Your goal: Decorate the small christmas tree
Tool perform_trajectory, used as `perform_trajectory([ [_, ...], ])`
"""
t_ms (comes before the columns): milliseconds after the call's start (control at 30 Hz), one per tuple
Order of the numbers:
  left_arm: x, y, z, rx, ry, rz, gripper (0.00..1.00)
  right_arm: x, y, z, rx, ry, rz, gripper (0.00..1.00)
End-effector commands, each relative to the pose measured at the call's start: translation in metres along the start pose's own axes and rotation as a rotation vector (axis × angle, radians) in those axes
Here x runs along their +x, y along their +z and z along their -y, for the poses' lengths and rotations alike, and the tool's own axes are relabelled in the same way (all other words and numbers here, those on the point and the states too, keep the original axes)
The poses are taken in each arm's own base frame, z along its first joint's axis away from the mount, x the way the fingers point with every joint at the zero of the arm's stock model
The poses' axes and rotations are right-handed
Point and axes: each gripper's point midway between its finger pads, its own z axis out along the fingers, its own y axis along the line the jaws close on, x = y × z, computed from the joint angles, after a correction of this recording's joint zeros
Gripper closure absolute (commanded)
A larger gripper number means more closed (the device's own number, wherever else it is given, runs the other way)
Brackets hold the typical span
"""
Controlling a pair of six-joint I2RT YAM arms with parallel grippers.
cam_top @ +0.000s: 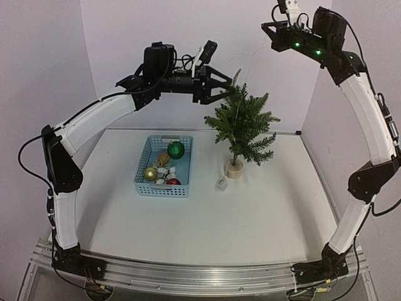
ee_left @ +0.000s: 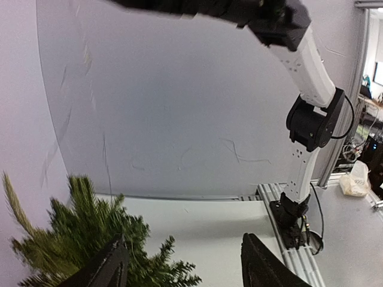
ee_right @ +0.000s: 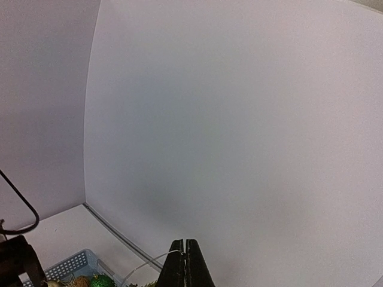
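**The small christmas tree [cam_top: 241, 125] is standing beside the basket, with the left gripper spread at its top**

The small christmas tree is standing upright on its round pale base [cam_top: 234, 168] toward the back of the white table [cam_top: 282, 213], just right of the blue basket [cam_top: 142, 169]. The left gripper [cam_top: 227, 89] is hovering at the tree's topmost sprig and pointing rightward, its two fingers standing apart. In the left wrist view the needles are filling the lower left corner and crossing behind one black finger [ee_left: 108, 268]. Whether needles and finger are touching, I cannot tell.

The right gripper [ee_right: 185, 245] is hanging high near the back wall, above and to the right of the tree, with its fingers pressed together. A thin pale strand [ee_right: 143, 263] is curving away from those closed tips, but it is not clear whether it is pinched there.

Inside the basket a green glitter ball [cam_top: 176, 149], a gold ball [cam_top: 150, 174], a red ball [cam_top: 173, 182] and some small white pieces [cam_top: 166, 170] are lying together. A small pale object [cam_top: 222, 183] is lying on the table just in front and to the left of the tree's base, too small to identify.
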Motion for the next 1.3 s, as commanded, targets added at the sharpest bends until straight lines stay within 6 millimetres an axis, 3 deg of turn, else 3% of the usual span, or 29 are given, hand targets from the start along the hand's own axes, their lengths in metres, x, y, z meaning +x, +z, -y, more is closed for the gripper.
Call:
perform_trajectory([
  [0,-0.044,0.001,-0.007,-0.065,0.070,0.103,0.31,-0.036,-0.008,-0.011,-0.073,0.013,0.126,1.00],
  [67,-0.043,0.006,-0.016,-0.111,0.076,0.111,0.30,-0.042,-0.010,-0.016,-0.102,0.031,0.146,1.00],
  [267,-0.028,0.028,-0.016,-0.101,0.180,0.101,0.25,-0.071,-0.019,-0.033,-0.223,0.133,0.262,1.00],
  [433,-0.027,0.037,-0.023,-0.135,0.187,0.117,0.26,-0.080,-0.021,-0.040,-0.252,0.139,0.296,1.00],
  [533,-0.033,0.037,-0.026,-0.163,0.193,0.136,0.37,-0.079,-0.021,-0.042,-0.259,0.140,0.296,1.00],
  [767,-0.057,0.030,-0.011,-0.125,0.189,0.173,0.96,-0.081,-0.023,-0.040,-0.242,0.117,0.301,1.00],
  [800,-0.062,0.028,-0.007,-0.114,0.187,0.179,0.99,-0.081,-0.024,-0.039,-0.237,0.111,0.302,1.00],
  [1000,-0.096,0.013,0.004,-0.114,0.176,0.237,1.00,-0.082,-0.023,-0.034,-0.204,0.088,0.309,1.00],
  [1133,-0.120,-0.006,-0.008,-0.154,0.140,0.303,1.00,-0.087,-0.024,-0.033,-0.198,0.082,0.328,1.00],
  [1267,-0.113,-0.009,-0.028,-0.206,0.119,0.313,1.00,-0.088,-0.022,-0.028,-0.170,0.066,0.341,1.00],
])
